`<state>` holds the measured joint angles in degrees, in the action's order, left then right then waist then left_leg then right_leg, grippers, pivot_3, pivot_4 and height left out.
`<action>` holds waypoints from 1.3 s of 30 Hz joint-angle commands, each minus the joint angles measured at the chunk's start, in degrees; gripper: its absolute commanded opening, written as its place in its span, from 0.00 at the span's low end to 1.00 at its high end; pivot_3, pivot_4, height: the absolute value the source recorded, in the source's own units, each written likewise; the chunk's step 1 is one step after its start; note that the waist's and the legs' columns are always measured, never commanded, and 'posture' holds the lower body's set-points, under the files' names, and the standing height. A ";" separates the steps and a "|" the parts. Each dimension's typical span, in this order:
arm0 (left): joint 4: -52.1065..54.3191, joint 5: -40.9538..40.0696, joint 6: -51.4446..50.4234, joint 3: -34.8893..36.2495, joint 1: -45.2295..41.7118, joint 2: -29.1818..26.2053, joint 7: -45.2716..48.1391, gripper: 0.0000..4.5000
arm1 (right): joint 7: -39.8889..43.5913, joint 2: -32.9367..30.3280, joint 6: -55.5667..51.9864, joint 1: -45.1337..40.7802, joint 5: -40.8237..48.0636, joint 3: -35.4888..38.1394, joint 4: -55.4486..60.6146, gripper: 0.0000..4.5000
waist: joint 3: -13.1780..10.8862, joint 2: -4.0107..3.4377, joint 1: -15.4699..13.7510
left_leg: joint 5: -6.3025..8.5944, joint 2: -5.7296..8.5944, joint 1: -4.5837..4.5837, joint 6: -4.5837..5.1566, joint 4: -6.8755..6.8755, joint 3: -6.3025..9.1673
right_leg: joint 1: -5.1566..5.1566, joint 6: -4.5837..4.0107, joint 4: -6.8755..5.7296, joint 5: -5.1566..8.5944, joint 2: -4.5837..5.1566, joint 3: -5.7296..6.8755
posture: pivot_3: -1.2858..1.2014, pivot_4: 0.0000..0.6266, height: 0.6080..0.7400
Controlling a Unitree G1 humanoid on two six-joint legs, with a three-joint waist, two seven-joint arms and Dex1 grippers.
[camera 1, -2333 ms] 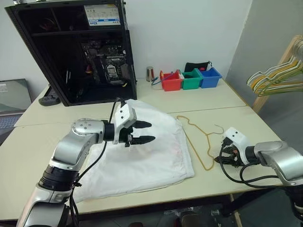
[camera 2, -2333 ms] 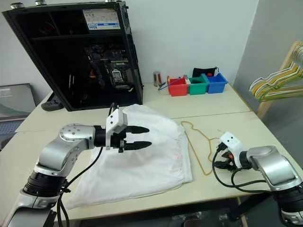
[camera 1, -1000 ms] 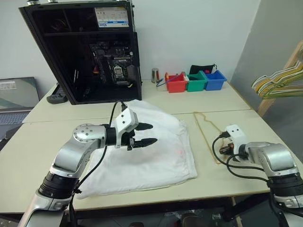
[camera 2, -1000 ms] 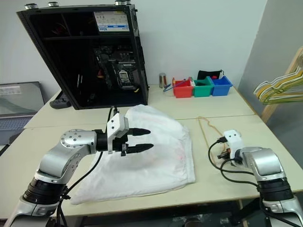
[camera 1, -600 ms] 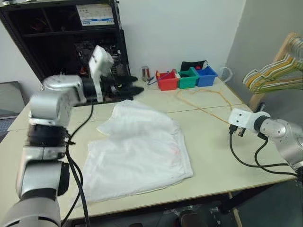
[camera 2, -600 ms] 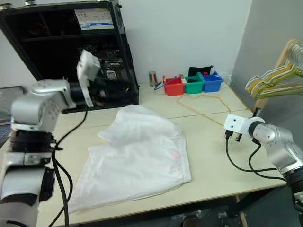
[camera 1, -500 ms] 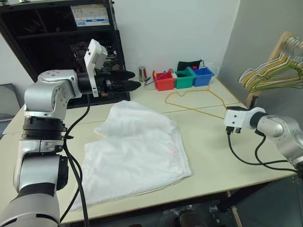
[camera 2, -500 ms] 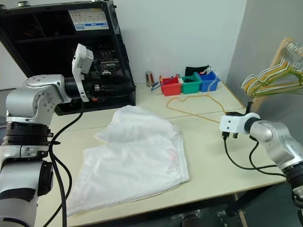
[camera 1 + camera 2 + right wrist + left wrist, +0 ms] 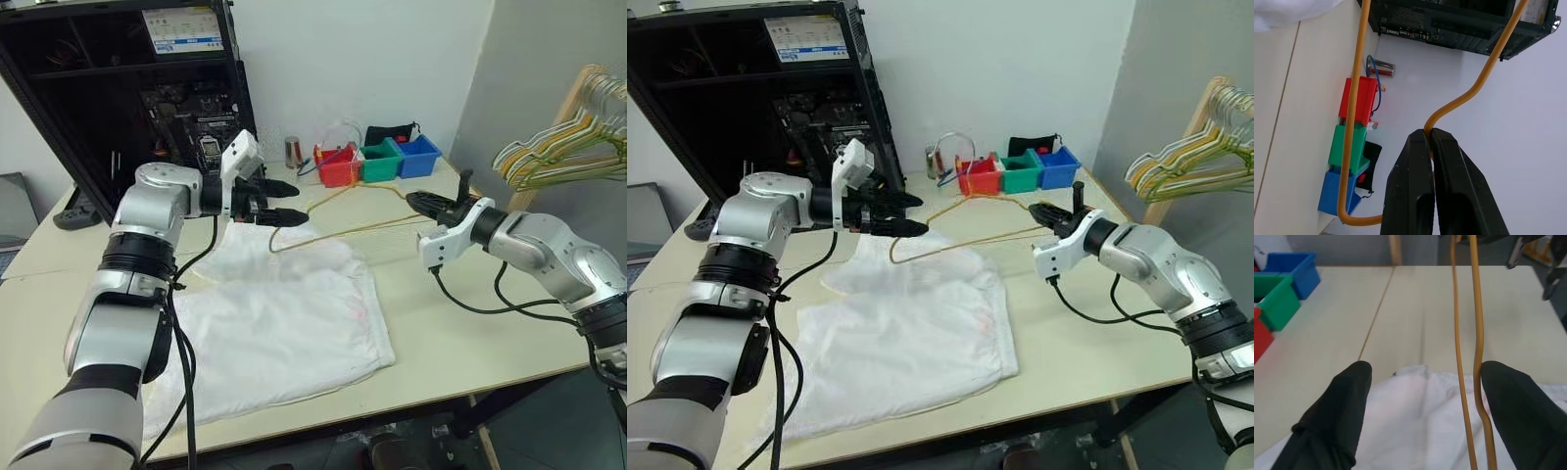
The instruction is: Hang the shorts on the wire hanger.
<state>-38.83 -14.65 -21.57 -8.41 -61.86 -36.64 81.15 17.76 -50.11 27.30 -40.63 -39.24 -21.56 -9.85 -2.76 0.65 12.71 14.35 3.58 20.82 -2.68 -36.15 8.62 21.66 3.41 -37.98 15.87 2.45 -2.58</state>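
beige table (image 9: 460,323) by a white wall, right claw (image 9: 419,201) clamped on wire hanger (image 9: 338,231), left claw (image 9: 285,203) apart above shorts (image 9: 284,323)

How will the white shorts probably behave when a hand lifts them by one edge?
The shorts lie flat and wrinkled on the table, so they will probably drape and sag, not keep shape. The fabric looks thin, so likely light. Being much larger than the left hand, most would hang below one grip.
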 commanded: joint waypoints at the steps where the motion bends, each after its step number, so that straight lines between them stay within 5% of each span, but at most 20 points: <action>1: 3.02 0.82 -0.22 -1.05 1.16 -1.63 4.64 1.00 | 0.47 -0.04 -0.02 -0.72 -0.30 2.68 1.15 0.00 | 0.00 0.00 0.15 | 0.00 0.00 -0.01 0.00 0.00 0.00 | 0.00 0.00 -0.01 0.00 0.00 0.00 | 0.42 0.00 1.00; 14: 10.45 7.90 5.36 -4.42 11.13 -1.62 0.80 1.00 | 3.39 2.29 -1.09 -3.51 -1.43 3.03 2.66 0.00 | 0.03 -0.04 1.65 | 0.03 -0.06 -0.05 0.07 -0.01 0.10 | 0.00 -0.28 -0.12 -0.16 -0.05 0.03 | 0.43 0.00 1.00; 35: 7.94 8.19 5.86 -3.34 10.10 -0.53 -1.85 0.05 | 4.24 3.23 -0.36 -3.46 -2.06 3.32 1.38 0.00 | 0.03 -0.03 1.59 | 0.03 -0.04 -0.06 0.08 -0.04 0.12 | -0.04 -0.29 -0.14 -0.17 -0.04 0.06 | 0.43 0.00 1.00; 39: 6.26 9.19 6.68 -3.61 9.28 -0.19 -3.23 0.00 | 4.74 3.31 -0.59 -3.01 -1.38 3.58 1.61 0.00 | 0.03 -0.03 1.60 | 0.03 -0.04 -0.06 0.08 -0.05 0.12 | -0.04 -0.29 -0.14 -0.17 -0.04 0.06 | 0.43 0.00 1.00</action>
<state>-32.22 -6.20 -16.04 -13.17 -50.57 -36.67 78.71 22.52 -46.66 27.04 -42.19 -41.59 -20.76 -9.39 -2.73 0.62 14.31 14.39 3.54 20.77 -2.60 -36.20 8.75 21.62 3.12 -38.12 15.70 2.42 -2.51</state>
